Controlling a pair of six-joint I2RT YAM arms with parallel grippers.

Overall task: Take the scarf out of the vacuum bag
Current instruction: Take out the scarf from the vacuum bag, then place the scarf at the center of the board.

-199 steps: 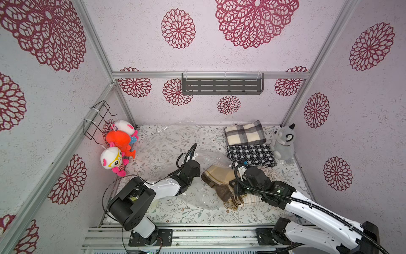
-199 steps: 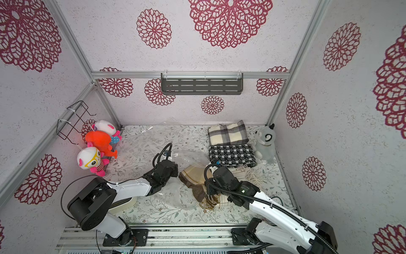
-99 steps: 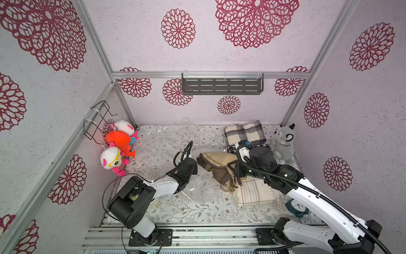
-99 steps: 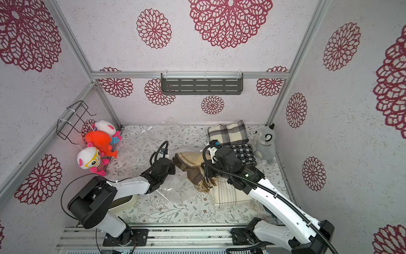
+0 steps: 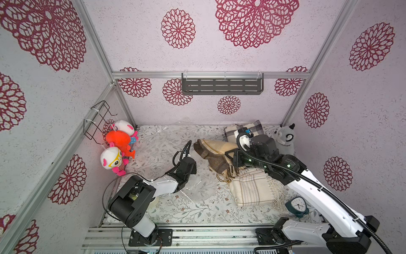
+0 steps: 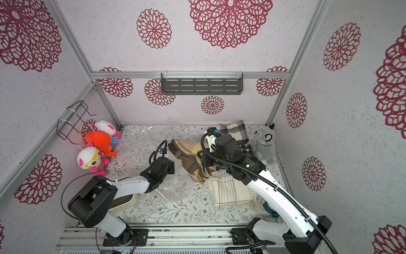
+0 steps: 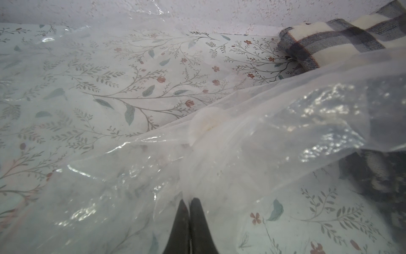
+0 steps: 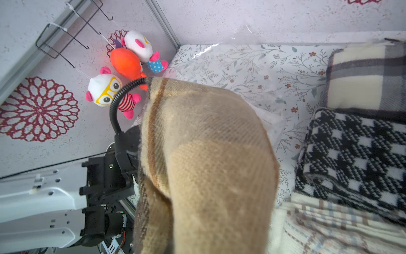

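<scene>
Right tool (image 5: pixel 230 157) is clamped on the scarf (image 8: pixel 208 154), lifted beside the vacuum bag (image 7: pixel 241 143); left tool (image 7: pixel 190 204) pinches the bag. Lift away slowly.

My left arm (image 5: pixel 163 185) and right arm (image 5: pixel 316 195) are white shells with black joints and bases. A ribbed black hose (image 5: pixel 240 147) follows the right one and green lights (image 6: pixel 247 165) dot its joints. The left claw (image 7: pixel 189 201) is black and tapered.

the scarf (image 8: pixel 204 167) largely covers the right gripper (image 5: pixel 230 158), and the valve cap (image 7: pixel 206 123) seems blurred through the vacuum bag (image 7: pixel 285 123).
</scene>
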